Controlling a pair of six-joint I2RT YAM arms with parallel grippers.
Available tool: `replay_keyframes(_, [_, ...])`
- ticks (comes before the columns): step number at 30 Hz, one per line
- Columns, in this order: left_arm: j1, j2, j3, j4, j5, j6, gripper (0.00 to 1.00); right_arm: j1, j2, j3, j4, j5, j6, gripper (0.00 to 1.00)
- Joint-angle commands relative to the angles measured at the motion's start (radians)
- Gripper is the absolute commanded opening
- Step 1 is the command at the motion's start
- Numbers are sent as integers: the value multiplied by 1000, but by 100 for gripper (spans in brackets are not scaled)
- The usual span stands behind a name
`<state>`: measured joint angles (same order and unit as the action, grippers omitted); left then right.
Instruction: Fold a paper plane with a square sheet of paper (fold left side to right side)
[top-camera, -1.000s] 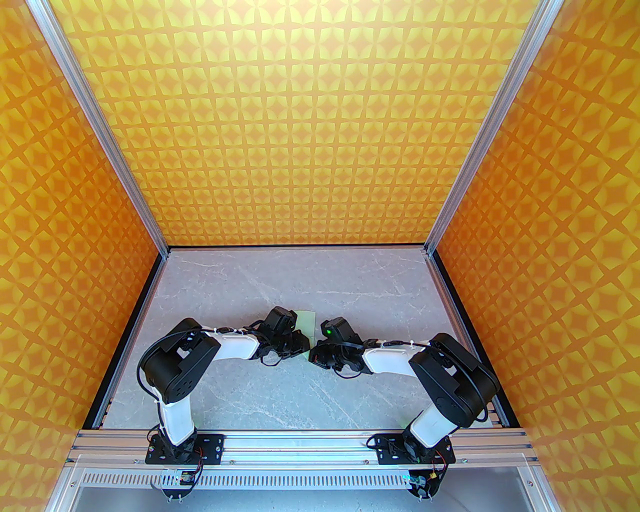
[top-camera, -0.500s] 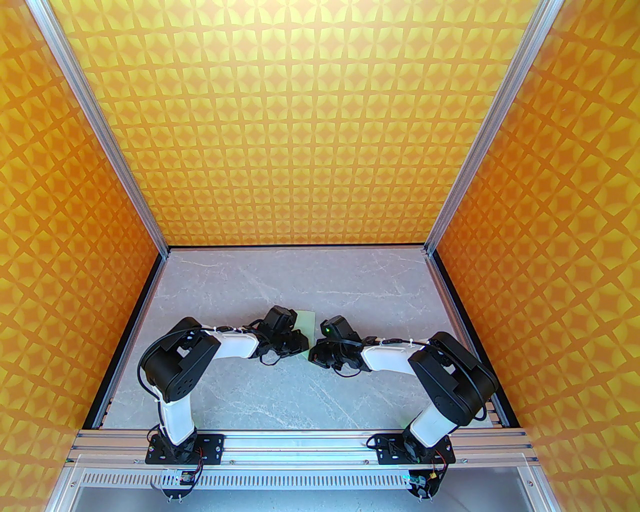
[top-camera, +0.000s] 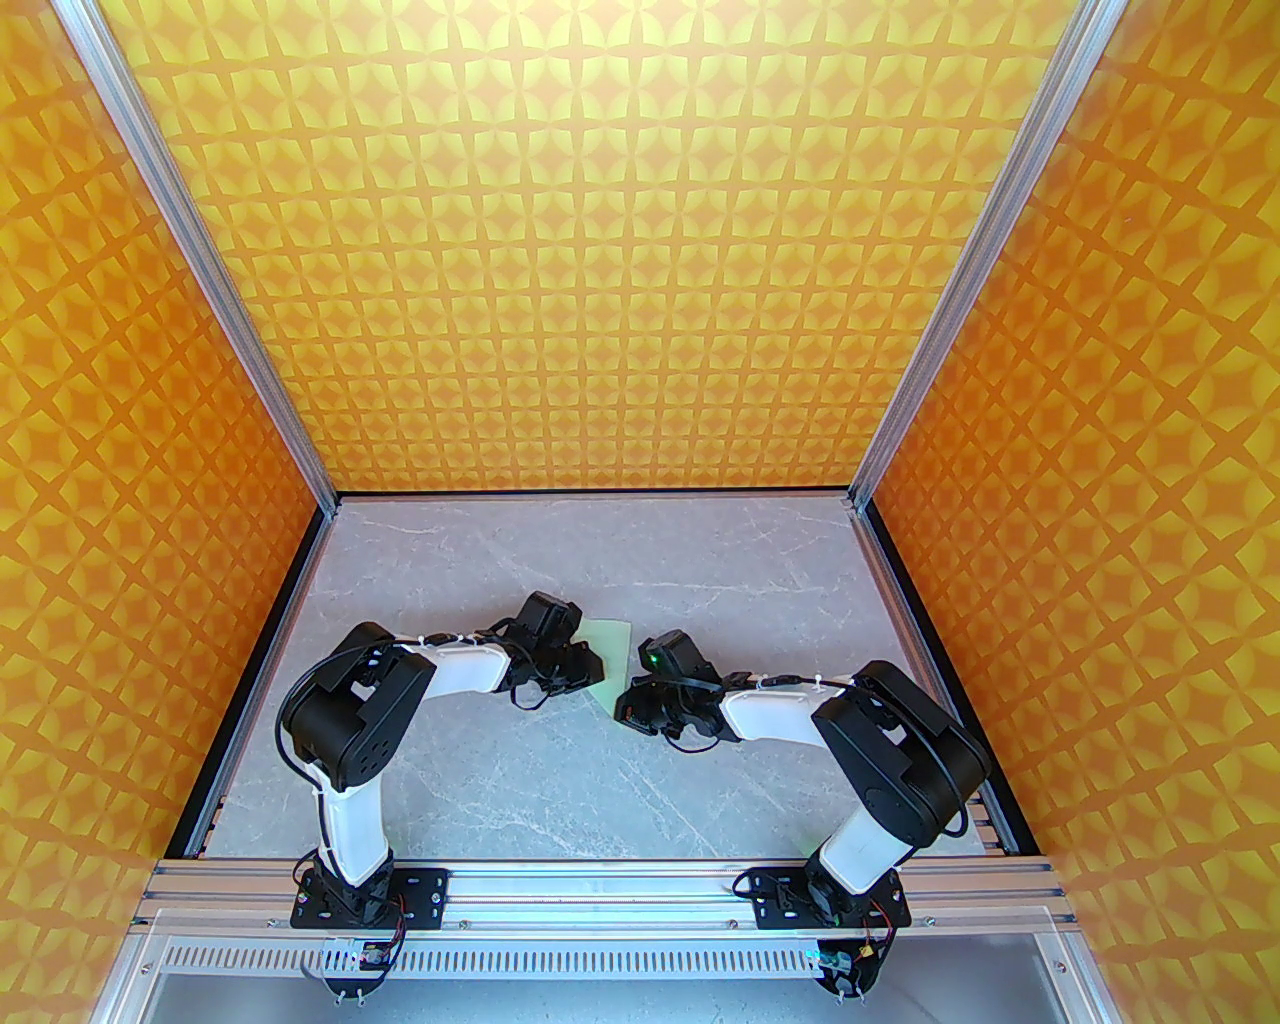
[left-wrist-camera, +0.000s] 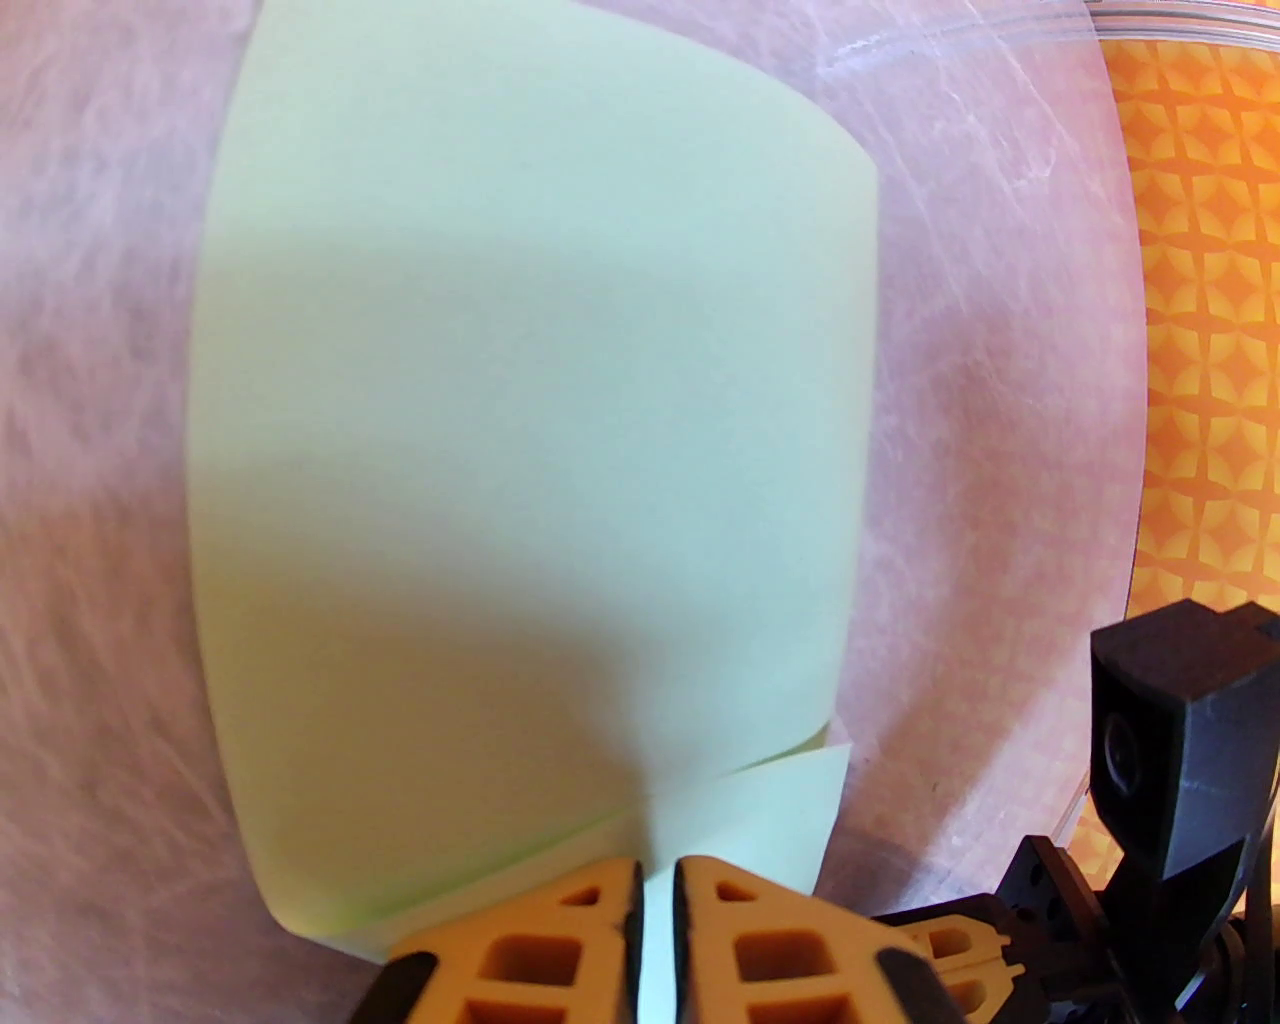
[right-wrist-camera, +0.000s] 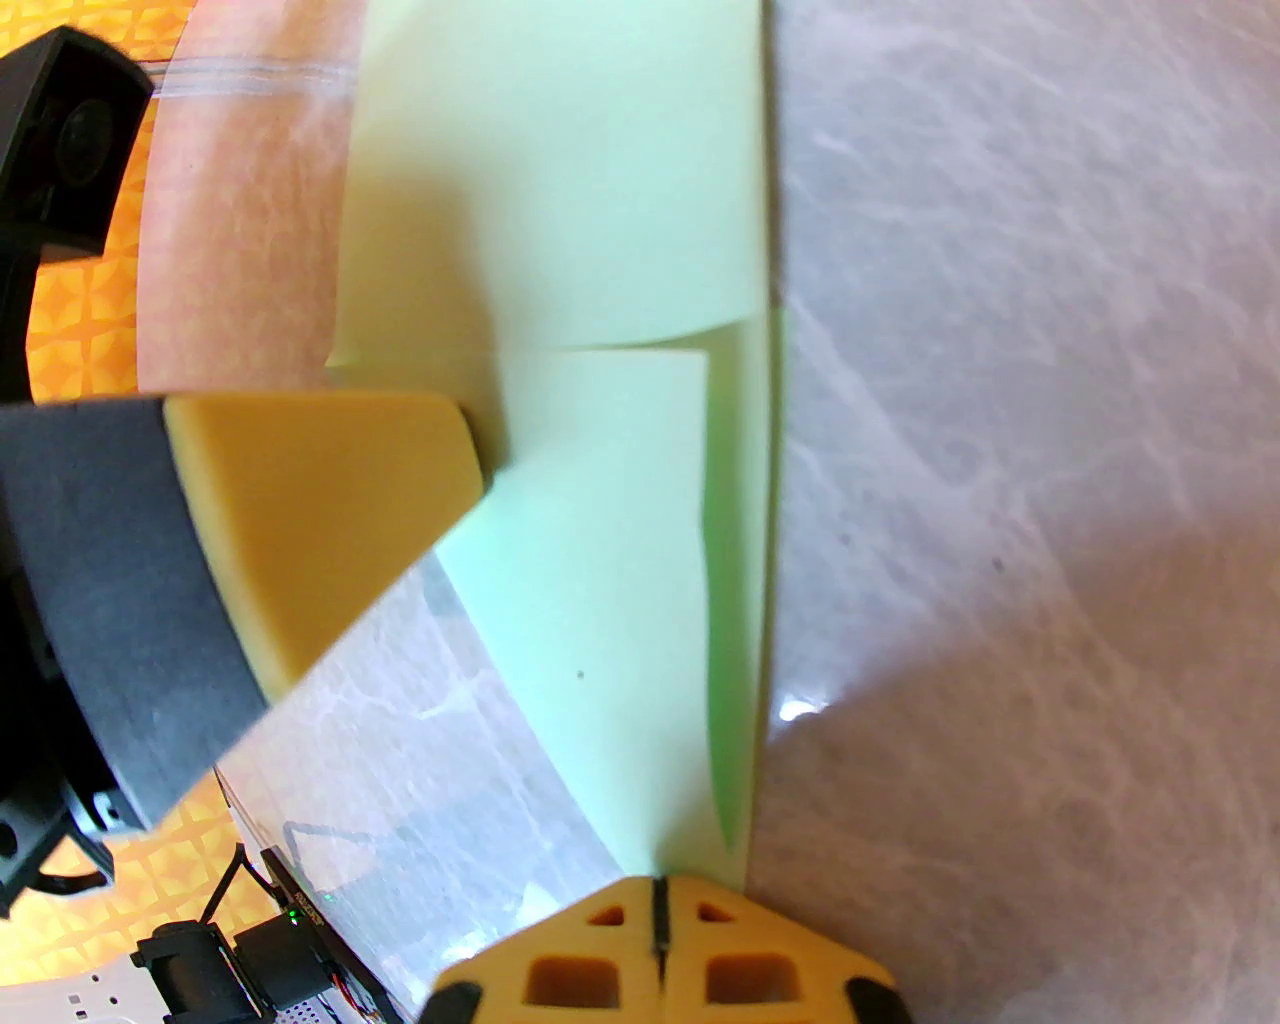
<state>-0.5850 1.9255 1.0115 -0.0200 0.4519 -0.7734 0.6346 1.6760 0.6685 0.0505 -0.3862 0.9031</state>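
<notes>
The sheet of paper, pale mint green and partly folded, lies on the marble table between the two arms. In the left wrist view the sheet curves up from the table, and my left gripper is slightly open over its near edge. My left gripper sits at the sheet's left side. In the right wrist view the sheet shows overlapping layers, with one left fingertip on it. My right gripper is shut, tips at the sheet's near point. From above, my right gripper sits just to the right of the sheet.
The grey marble table is walled by orange patterned panels on three sides with aluminium posts at the back corners. The right arm's wrist camera stands close beside the left fingers.
The left arm has drawn back to the left, uncovering more of the sheet from above. The right gripper has shifted slightly left.
</notes>
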Motion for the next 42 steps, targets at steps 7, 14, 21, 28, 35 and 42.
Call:
replay_keyframes(7, [96,76,79,-96,-78,97,17,4,80,-73,-222,74,-19,0])
replay_keyframes(14, [152,103,127,-131,-73,131,17,5,72,-76,-223,74,-16,0])
replay_keyframes(21, [207,110,145,-147,-64,155,17,5,51,-72,-225,78,-13,0])
replay_keyframes(28, [211,-14,163,-185,-39,142,17,4,-23,-18,-241,92,-32,0])
replay_keyframes(35, [134,-112,109,-159,-17,85,18,-1,-104,93,-286,87,-88,7])
replay_keyframes(42, [44,-122,65,-94,-14,15,18,-56,-94,166,-290,88,-127,11])
